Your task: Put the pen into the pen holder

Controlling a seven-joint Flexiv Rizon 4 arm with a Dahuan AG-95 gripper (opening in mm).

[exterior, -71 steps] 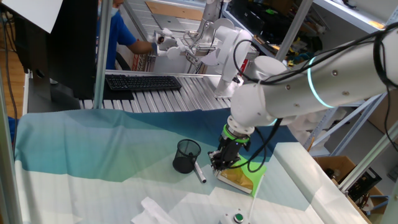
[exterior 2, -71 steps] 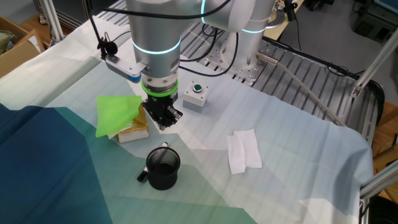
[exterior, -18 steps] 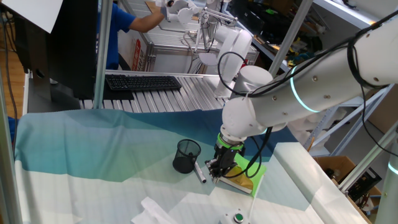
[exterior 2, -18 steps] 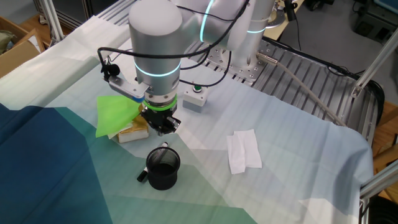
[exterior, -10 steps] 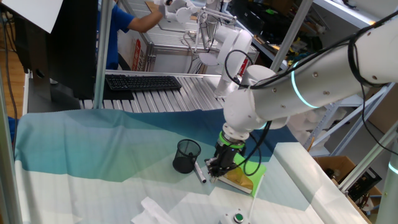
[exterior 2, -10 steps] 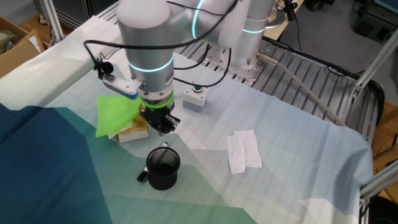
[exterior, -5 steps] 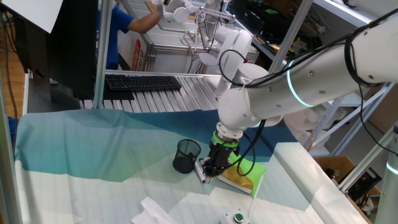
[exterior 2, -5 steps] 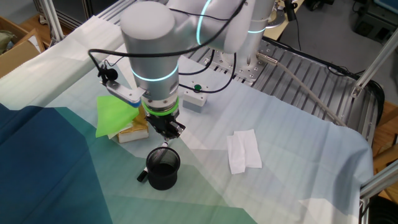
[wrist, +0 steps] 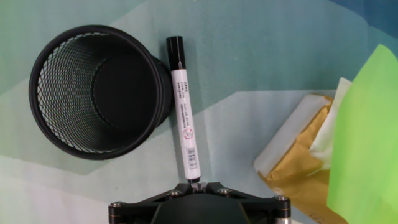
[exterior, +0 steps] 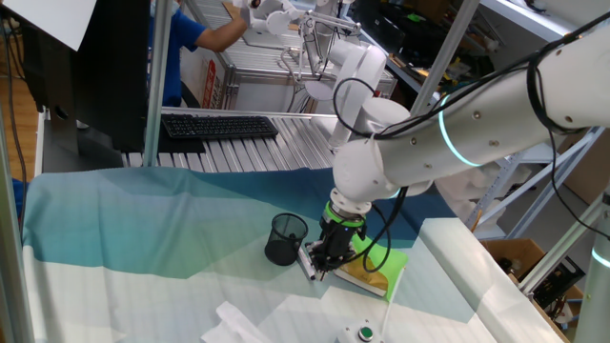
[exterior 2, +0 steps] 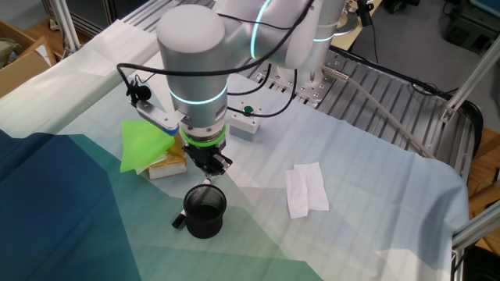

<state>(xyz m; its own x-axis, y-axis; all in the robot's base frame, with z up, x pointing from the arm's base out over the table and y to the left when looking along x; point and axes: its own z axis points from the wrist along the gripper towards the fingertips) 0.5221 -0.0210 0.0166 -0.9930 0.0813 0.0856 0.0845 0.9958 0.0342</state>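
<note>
since a second ago the gripper (exterior: 322, 264) has slid over the white black-capped pen (wrist: 185, 109) beside the black mesh cup (wrist: 99, 90); jaw gap hidden, so centre before closing.

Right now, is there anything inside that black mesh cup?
No. The hand view looks straight into the pen holder and shows only its bare dark bottom. The pen lies outside on the cloth, against its wall.
</note>
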